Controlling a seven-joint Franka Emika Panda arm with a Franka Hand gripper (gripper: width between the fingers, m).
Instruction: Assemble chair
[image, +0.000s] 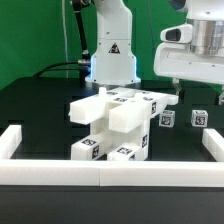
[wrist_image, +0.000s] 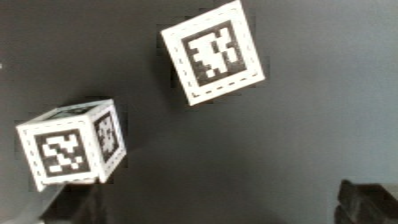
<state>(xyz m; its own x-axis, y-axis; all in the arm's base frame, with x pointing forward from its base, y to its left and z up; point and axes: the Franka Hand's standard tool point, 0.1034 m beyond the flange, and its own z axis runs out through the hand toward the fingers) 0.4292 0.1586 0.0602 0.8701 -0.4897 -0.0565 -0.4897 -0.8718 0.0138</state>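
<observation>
Starting at the black-tipped two-finger gripper (wrist_image: 217, 202): spread wide, pinching nothing, hanging to the exterior view's right of the glossy white robot base (image: 112, 60). Under it, spotting a small white tagged plastic cube (wrist_image: 71, 150), loose, clear of both jaws. Further out, directly before that base on the camera side, finding the half-built white blocky plastic chair (image: 112, 120). Probably light, rigid, slick; best pinched squarely across two flat opposite faces of the cube

A black table (image: 40, 105) is recorded across the middle of the exterior view. A white rail (image: 100, 178) is laid along its front edge, low in the frame, with raised ends at lower left and lower right. A green backdrop (image: 30, 30) is noted upper left, crossed by a dark cable (image: 74, 30).
</observation>
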